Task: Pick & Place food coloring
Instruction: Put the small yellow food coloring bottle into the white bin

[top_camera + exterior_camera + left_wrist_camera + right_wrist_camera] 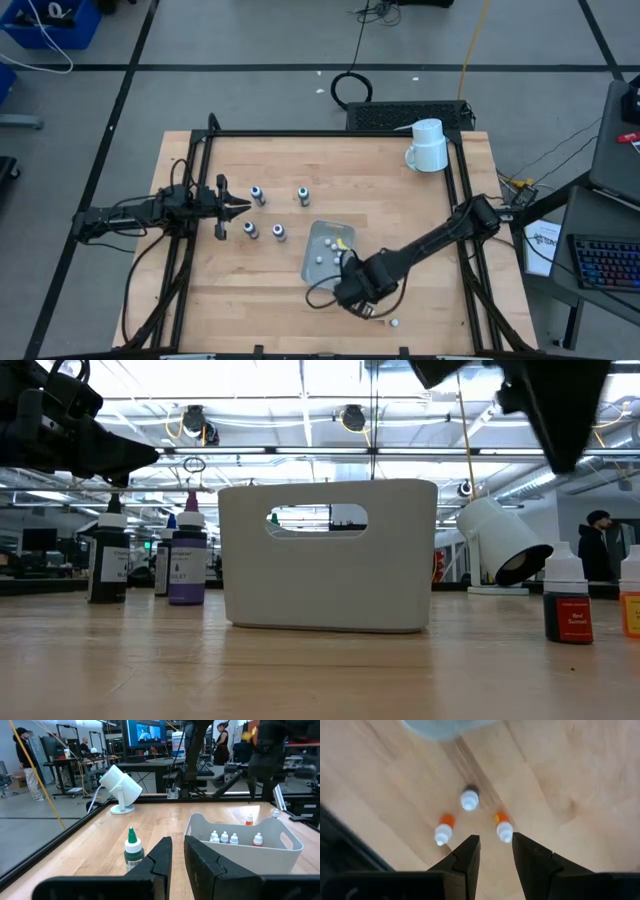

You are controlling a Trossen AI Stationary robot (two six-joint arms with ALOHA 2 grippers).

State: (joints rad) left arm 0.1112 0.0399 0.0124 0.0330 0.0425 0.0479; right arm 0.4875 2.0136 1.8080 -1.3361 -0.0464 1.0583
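Observation:
Four small bottles with dark caps stand on the table left of centre (pixel 257 195) (pixel 303 196) (pixel 250 230) (pixel 278 232). Tiny white-capped bottles stand inside the white bin (pixel 312 262) (pixel 224 838). My left gripper (pixel 243 207) (pixel 178 852) hovers just left of the four bottles, open by a narrow gap, with a green-capped bottle (pixel 132 851) beside its fingers. My right gripper (pixel 358 290) (pixel 496 851) is open and points down near the table's near edge, right of the bin. Three tiny bottles stand below it (pixel 469 799) (pixel 443 830) (pixel 503 827), untouched.
A white lamp (pixel 428 145) sits tilted at the far right corner. The handled bin (pixel 328 555) stands mid-table. More tiny white pieces lie near the near edge (pixel 395 323). A black frame (pixel 330 133) rims the table. People stand in the room beyond.

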